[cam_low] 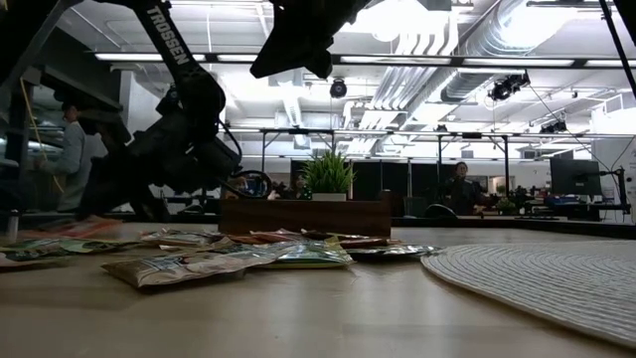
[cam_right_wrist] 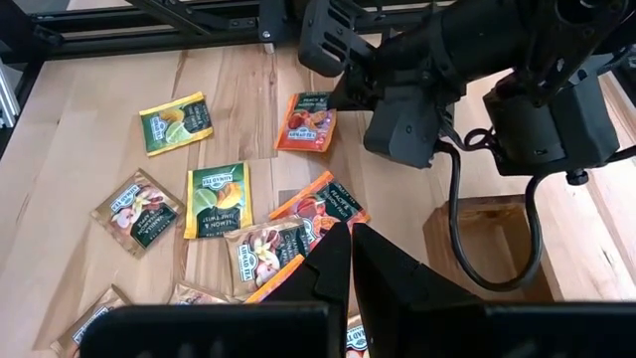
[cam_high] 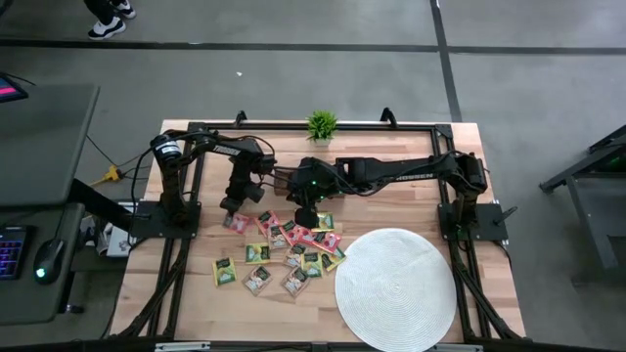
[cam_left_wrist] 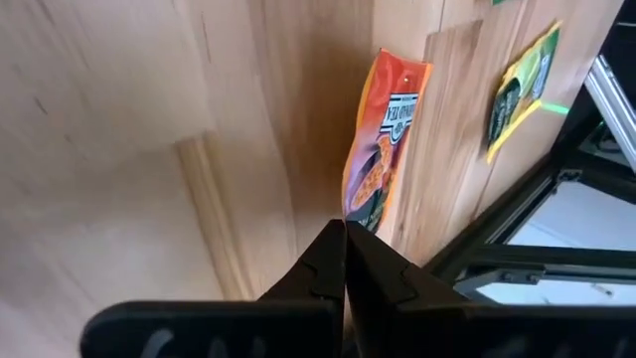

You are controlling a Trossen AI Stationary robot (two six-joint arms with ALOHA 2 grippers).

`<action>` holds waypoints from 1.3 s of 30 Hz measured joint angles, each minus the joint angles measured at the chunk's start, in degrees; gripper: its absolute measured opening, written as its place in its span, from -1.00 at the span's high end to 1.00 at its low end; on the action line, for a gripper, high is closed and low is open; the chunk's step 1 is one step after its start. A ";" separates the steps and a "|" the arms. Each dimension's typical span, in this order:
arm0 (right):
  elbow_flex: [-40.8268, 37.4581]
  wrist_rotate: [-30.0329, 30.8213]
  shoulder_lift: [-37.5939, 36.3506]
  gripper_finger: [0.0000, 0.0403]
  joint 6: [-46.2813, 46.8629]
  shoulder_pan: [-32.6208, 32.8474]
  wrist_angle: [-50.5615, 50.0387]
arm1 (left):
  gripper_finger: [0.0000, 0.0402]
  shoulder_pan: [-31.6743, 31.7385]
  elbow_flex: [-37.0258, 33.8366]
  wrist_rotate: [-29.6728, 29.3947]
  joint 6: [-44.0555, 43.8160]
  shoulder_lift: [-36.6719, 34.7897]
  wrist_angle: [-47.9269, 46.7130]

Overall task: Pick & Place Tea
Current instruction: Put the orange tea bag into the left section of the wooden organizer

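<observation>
**Tea packets scattered on wooden surface; left hand lowered among them, right hand held high above**

The tea packets (cam_high: pixel 284 254) are found loose on the wooden surface (cam_high: pixel 176 303), spread in a cluster between the two arms and just beside the round white mat (cam_high: pixel 396 288). Pink-red, yellow and green wrappers with dark labels are seen; several overlap at their edges. No packet is seen on the mat, and none is held in any container. A small green potted plant (cam_high: pixel 322 124) is placed at the far edge of the surface, well apart from the cluster.

The left hand (cam_high: pixel 233 207) is lowered at the cluster's left end, near an orange-red packet (cam_left_wrist: pixel 383 139). In the left wrist view its fingers (cam_left_wrist: pixel 318 273) are pressed together, with the orange-red packet's edge caught between the tips. A yellow-green packet (cam_left_wrist: pixel 522 89) is seen farther off beside the dark frame.

The right hand (cam_high: pixel 305 217) is held high over the upper middle of the cluster. In the right wrist view its fingers (cam_right_wrist: pixel 383 268) are pressed together with nothing between them, above an orange packet (cam_right_wrist: pixel 320 204) and a yellow-green packet (cam_right_wrist: pixel 219 199).

In the low view the packets are seen as a flat heap on the surface, with the mat at the right.
</observation>
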 joint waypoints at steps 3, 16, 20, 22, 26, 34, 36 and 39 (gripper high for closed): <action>0.00 0.00 0.00 0.94 0.00 -0.02 0.00 | 1.00 0.00 0.55 0.39 -0.12 -0.80 -0.10; 0.00 0.00 0.00 0.94 -0.04 -0.15 -0.88 | 1.00 0.00 12.31 -4.86 -2.48 -5.35 -3.18; 0.00 0.00 -0.18 0.94 -0.09 -0.15 -3.18 | 1.00 0.00 18.34 -10.67 -3.58 -5.51 -6.01; -0.02 0.29 -0.66 0.94 -0.09 -0.24 -4.52 | 1.00 0.00 21.38 -12.54 -3.54 -5.53 -7.55; -0.02 1.31 -2.57 0.94 0.43 -0.79 -7.19 | 1.00 0.00 26.49 -16.36 -3.61 -5.53 -9.72; -0.02 5.15 -8.12 0.94 4.51 -3.77 -10.89 | 1.00 0.00 34.81 -19.58 -5.09 -5.53 -11.19; -0.02 7.39 -9.41 0.94 3.98 -4.55 -12.20 | 1.00 0.00 36.83 -20.12 -5.09 -5.53 -11.08; -0.02 8.05 -10.94 0.94 3.83 -6.23 -13.88 | 1.00 0.00 39.64 -20.18 -5.09 -5.53 -10.77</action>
